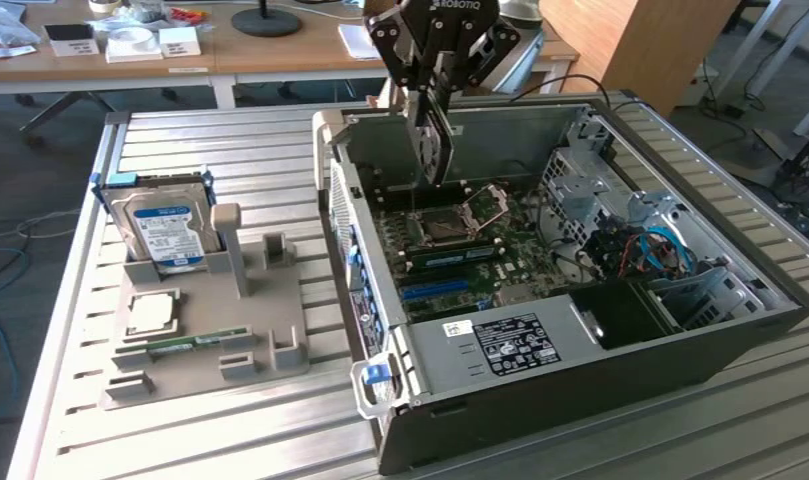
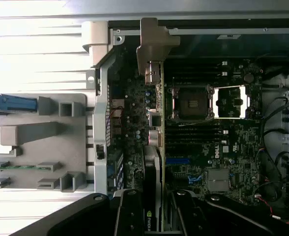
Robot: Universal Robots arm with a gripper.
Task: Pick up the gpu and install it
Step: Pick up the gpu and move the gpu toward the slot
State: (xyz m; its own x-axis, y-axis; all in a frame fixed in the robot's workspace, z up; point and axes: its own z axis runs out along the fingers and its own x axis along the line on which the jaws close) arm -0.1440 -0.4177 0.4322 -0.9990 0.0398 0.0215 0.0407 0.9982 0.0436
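The gpu hangs edge-on and upright from my gripper, over the far part of the open computer case. Its lower edge is well above the motherboard and the CPU socket. In the wrist view the gpu is a thin vertical strip with its metal bracket at the case's rear wall and an NVIDIA logo near the fingers. My gripper is shut on the card, with a black finger on either side of it.
A grey parts fixture lies at the exterior view's left of the case, carrying a blue-labelled hard drive, a CPU and a memory stick. Cables and drive cages fill the case's right side. A desk stands behind.
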